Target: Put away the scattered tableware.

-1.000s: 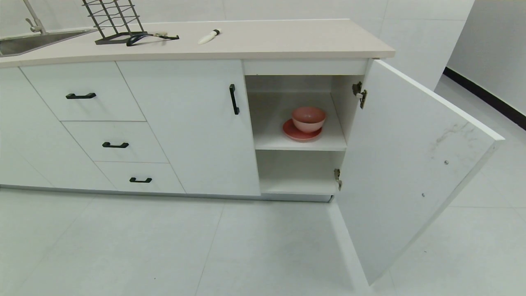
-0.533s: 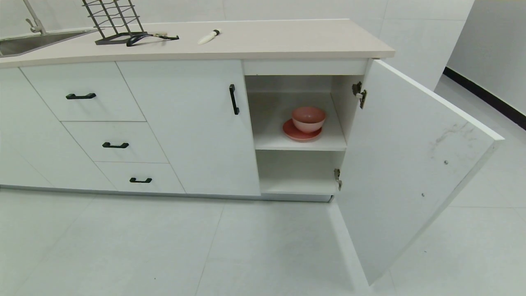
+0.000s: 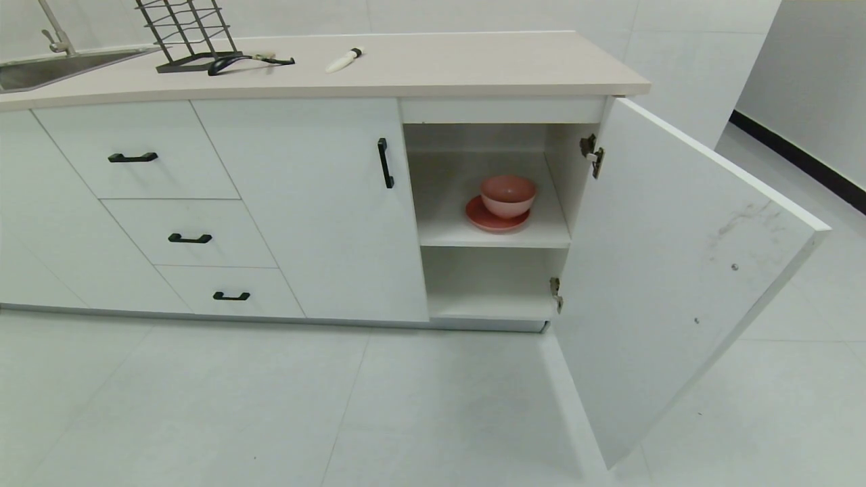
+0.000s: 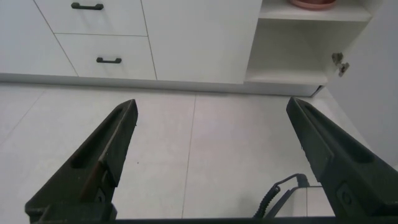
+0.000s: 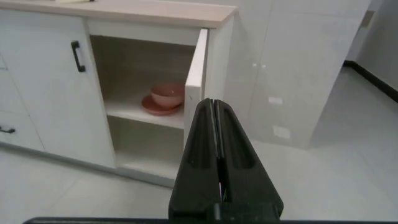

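A pink bowl (image 3: 508,195) sits on a red plate (image 3: 482,218) on the upper shelf of the open cabinet (image 3: 490,237). The same bowl (image 5: 166,95) and plate (image 5: 149,106) appear in the right wrist view, and the plate's edge (image 4: 311,4) peeks into the left wrist view. My left gripper (image 4: 211,118) is open, held low over the floor in front of the cabinet with nothing between its fingers. My right gripper (image 5: 216,107) is shut with nothing in it, held in front of the open door's edge (image 5: 196,62).
The cabinet door (image 3: 670,264) swings wide open to the right. On the counter (image 3: 433,64) lie a white-handled utensil (image 3: 344,59), a black utensil (image 3: 249,62) and a wire rack (image 3: 186,34); a sink (image 3: 54,67) is at far left. Drawers (image 3: 135,159) stand shut. Bare floor (image 3: 270,406) lies in front.
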{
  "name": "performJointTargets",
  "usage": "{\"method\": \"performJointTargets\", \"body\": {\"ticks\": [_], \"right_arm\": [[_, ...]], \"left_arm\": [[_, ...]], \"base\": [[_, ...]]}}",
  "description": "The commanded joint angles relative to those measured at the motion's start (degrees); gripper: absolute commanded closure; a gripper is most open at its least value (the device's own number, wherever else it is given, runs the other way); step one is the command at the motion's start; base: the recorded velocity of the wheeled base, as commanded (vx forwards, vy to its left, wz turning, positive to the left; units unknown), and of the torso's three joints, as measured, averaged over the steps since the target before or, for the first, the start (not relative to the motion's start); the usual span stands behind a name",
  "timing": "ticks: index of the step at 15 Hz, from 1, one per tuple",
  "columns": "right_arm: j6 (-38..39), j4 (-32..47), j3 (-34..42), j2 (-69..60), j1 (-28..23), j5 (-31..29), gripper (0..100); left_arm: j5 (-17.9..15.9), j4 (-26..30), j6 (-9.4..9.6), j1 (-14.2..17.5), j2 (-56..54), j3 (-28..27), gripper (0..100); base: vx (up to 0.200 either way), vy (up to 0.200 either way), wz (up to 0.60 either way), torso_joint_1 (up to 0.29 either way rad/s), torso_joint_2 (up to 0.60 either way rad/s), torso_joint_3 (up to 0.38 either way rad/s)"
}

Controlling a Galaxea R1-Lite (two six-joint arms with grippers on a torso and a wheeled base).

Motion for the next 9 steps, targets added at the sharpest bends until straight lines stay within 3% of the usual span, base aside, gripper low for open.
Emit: {"method": "performJointTargets", "body": {"ticks": [1,8,9], "right_arm": [[-1.0,-8.8,4.1,16.3,-3.0,3.0,100],[-1.2,-10.8,-1.0,25.7,-3.3,3.2,100],[-1.2,-10.9,-1.0,27.0,-3.3,3.2,100]], "left_arm": [[0.0,0.0,0.05,0.0,0.0,0.0,0],[0.1,0.1,0.49,0.0,0.0,0.0,0],[0.1,0.1,0.57,0.0,0.0,0.0,0]], "base": [[0.000,0.000,0.00,0.000,0.00,0.000],[0.000,0.000,0.00,0.000,0.00,0.000],[0.000,-0.200,0.00,0.002,0.00,-0.002]]}}
